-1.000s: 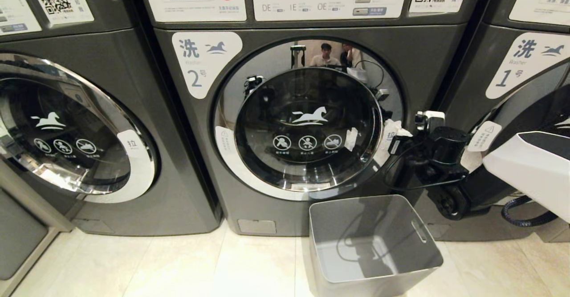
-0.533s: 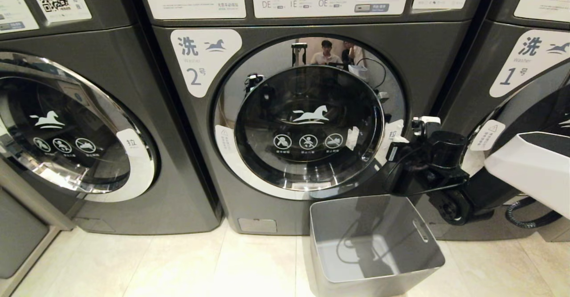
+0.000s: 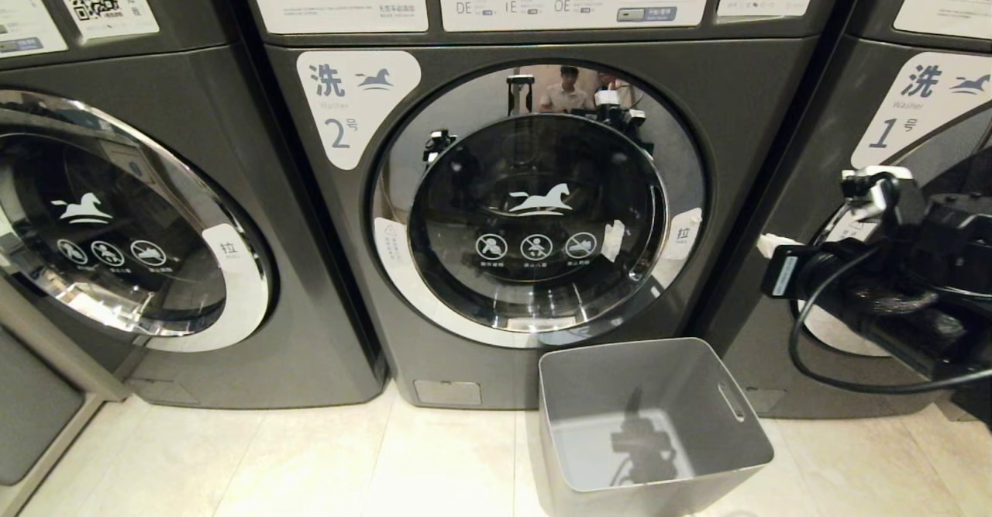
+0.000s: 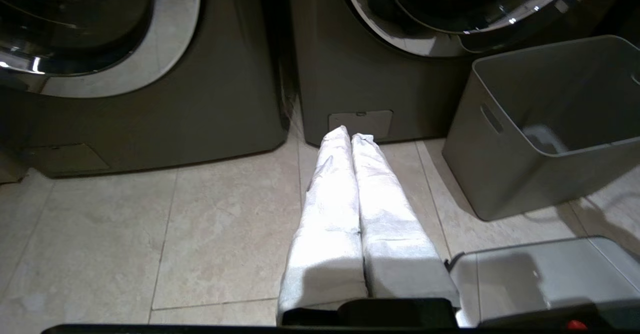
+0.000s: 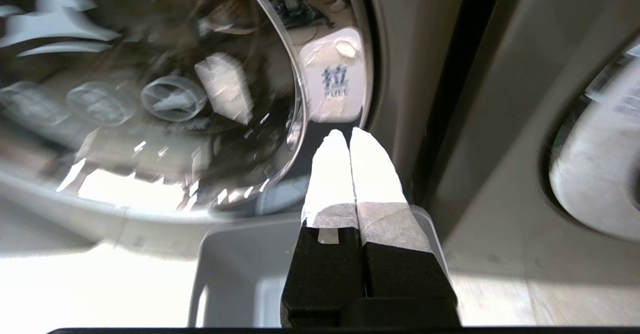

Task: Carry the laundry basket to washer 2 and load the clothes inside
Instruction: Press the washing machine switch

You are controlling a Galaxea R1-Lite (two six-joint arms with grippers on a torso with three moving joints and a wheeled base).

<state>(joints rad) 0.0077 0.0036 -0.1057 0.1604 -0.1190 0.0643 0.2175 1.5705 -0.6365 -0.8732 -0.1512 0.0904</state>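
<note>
The right gripper (image 5: 348,138), fingers pressed together and empty, has been drawn back from washer 2's closed door (image 3: 535,222); the laundry basket (image 3: 728,455) is seen empty, suggesting loading is finished.

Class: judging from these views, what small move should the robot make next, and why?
Probably draw the right pincer clear and park it: the laundry basket looks empty, washer 2's door is shut, and that pincer is shut, holding nothing.
</note>
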